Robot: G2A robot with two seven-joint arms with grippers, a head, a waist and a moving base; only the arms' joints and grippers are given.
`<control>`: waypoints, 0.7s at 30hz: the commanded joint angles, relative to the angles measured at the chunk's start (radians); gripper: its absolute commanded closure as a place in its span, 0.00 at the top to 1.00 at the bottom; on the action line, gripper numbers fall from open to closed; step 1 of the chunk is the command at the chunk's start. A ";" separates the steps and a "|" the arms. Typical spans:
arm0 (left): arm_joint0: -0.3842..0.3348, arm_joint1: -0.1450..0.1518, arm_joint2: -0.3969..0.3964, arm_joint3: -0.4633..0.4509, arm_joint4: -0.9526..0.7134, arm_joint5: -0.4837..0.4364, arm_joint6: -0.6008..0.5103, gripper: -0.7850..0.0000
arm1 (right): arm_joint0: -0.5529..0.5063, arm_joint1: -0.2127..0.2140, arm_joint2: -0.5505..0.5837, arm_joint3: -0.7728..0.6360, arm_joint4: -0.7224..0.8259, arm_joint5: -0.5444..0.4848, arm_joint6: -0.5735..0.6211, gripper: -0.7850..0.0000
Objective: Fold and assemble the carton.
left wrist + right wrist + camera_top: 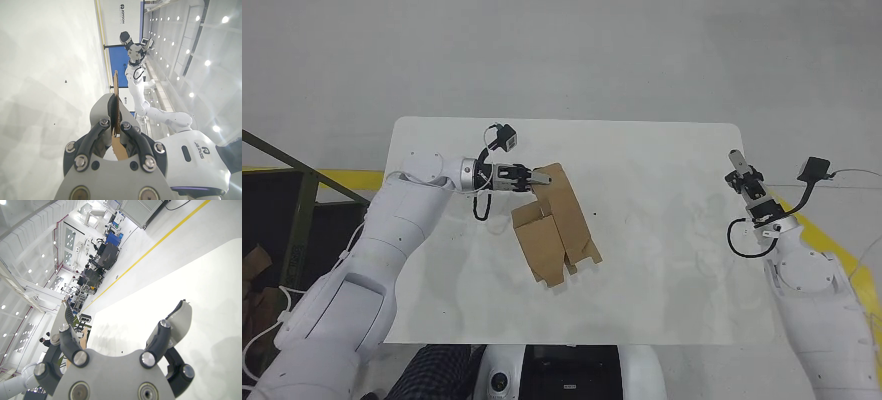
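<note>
A flat brown cardboard carton [554,228] is held up above the white table [662,290], left of centre, by its far end. My left gripper [539,178] is shut on that end's edge. In the left wrist view the carton stands edge-on, clamped between the two pads [112,106]. My right gripper [736,160] hangs over the table's right side, far from the carton, open and holding nothing. Its fingers [66,313] are spread wide in the right wrist view.
The table's rounded far corner and right edge lie close to the right gripper. A yellow floor line [342,178] runs behind the table. A dark rack [282,200] stands left of the table. Bare table surface stretches between the carton and the right arm.
</note>
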 commanded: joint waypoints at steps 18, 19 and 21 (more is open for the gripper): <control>0.015 0.004 0.001 -0.034 0.053 0.036 0.006 0.00 | 0.014 0.000 -0.007 0.010 0.111 -0.033 0.177 1.00; 0.010 0.003 0.004 -0.031 0.060 0.040 0.001 0.00 | 0.014 0.000 -0.013 0.004 0.121 -0.044 0.213 1.00; -0.003 -0.001 0.009 -0.023 0.065 0.044 -0.009 0.00 | 0.013 0.001 -0.022 -0.002 0.143 -0.061 0.268 1.00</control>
